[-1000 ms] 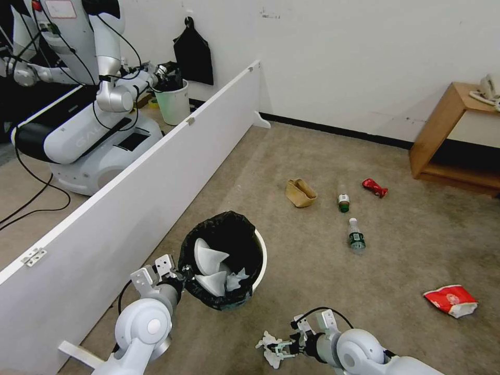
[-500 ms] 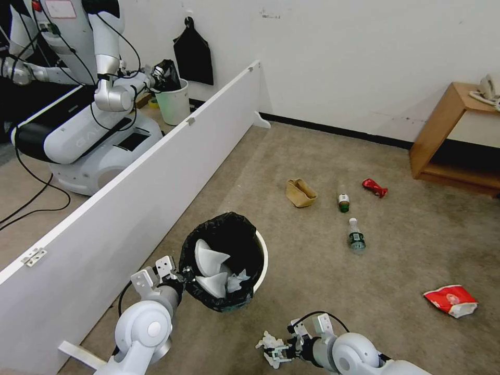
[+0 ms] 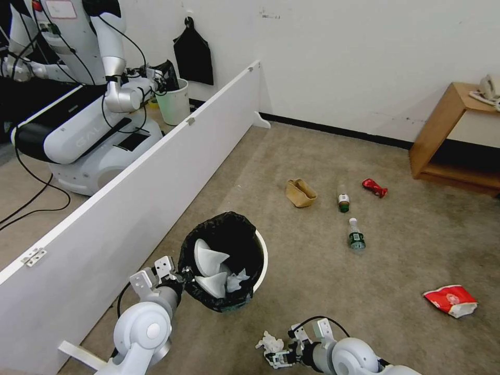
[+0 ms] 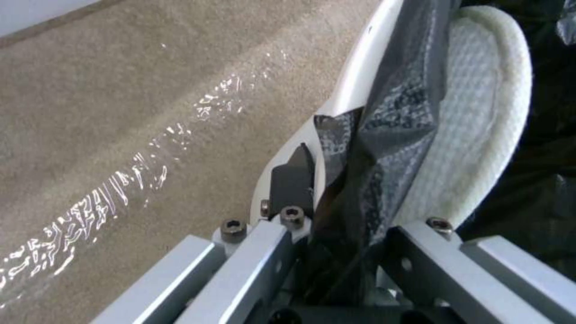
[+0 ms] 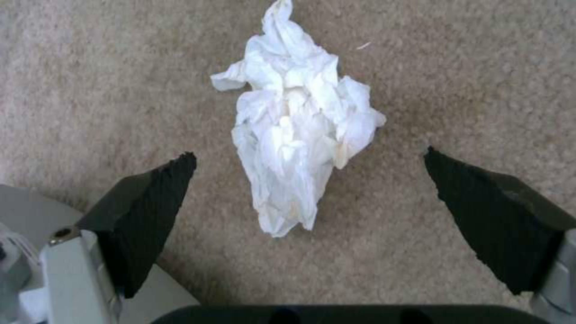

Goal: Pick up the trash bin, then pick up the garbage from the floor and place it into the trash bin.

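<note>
We are holding the trash bin [image 3: 245,260] at near left, our left pincer [image 3: 183,274] clamped on its black-lined rim, while our right pincer [image 3: 272,353], fingers spread apart, is hovering over the crumpled tissue [image 5: 300,130] on the floor [image 3: 406,245].

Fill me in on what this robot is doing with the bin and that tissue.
The left gripper is clamped on the rim of the trash bin, which already holds white slippers. The right gripper is open over a crumpled white tissue lying on the carpet between its fingers, not yet grasped. A tan paper bag, two bottles, a red wrapper and a snack packet lie on the floor.
</note>
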